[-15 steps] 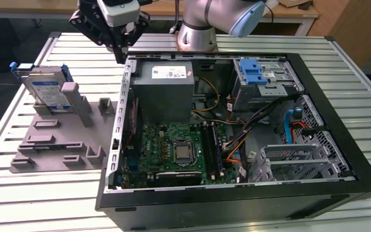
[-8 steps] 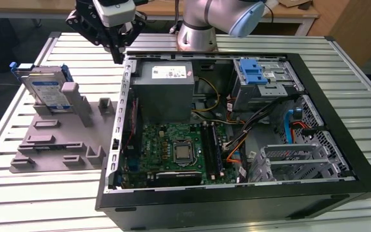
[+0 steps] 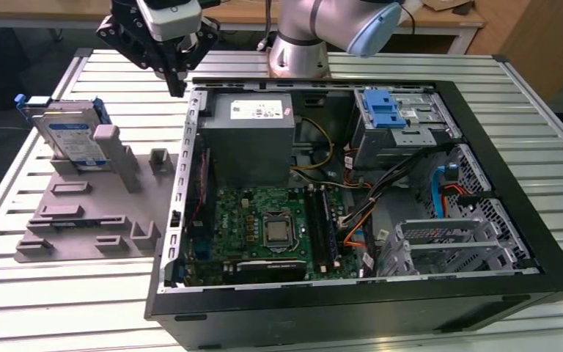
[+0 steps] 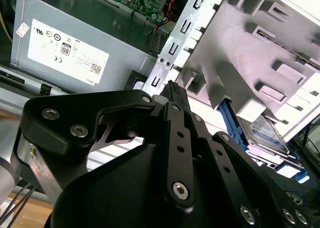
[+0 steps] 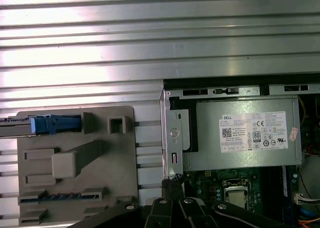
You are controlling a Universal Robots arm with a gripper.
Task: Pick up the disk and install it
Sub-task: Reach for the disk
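Case: open, lying on side on slatted table.
Board: inside case, near end.
PSU: inside case, far end.
Fixture: grey, just outside case, on exterior view's left.
Disk: upright on edge in fixture's far slot, blue frame on, outside case.
Gripper: above case's far corner wall, beside PSU, apart from disk. Fingers closed tip to tip, nothing held.
Arm base: beyond case's far wall.

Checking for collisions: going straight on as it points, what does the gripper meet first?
Likely the case wall by the power supply; depth is unclear, so the gripper might instead reach the table.
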